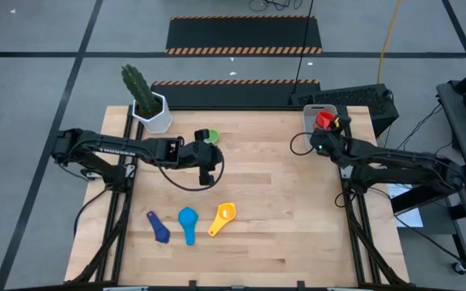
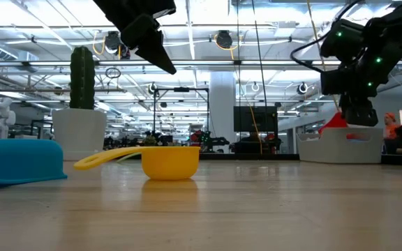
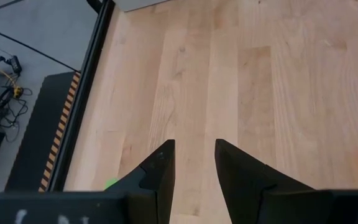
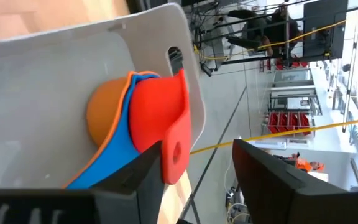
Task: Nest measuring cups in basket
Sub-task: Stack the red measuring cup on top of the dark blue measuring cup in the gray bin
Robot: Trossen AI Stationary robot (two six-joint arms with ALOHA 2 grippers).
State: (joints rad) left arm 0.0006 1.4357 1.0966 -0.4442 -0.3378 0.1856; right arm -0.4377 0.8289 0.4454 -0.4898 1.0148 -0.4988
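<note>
The right end effector [image 4: 194, 171] hangs over the basket [image 4: 55, 81] at the bench's far right corner, fingers parted beside the red cup [image 4: 160, 115], apparently just released onto the orange and blue cups. The left end effector [image 3: 193, 165], narrowly open and empty, hovers near the green cup [image 1: 209, 136]; that pickup looks next.

red cup [image 4: 160, 118], orange cup [image 4: 104, 115], grey basket [image 4: 55, 81]

Left arm reaches inward over the table's far-centre area; left gripper [image 3: 192, 163] points downward, fingers slightly parted and empty. Right gripper [image 4: 194, 171] sits at the far right corner, fingers spread apart.
</note>
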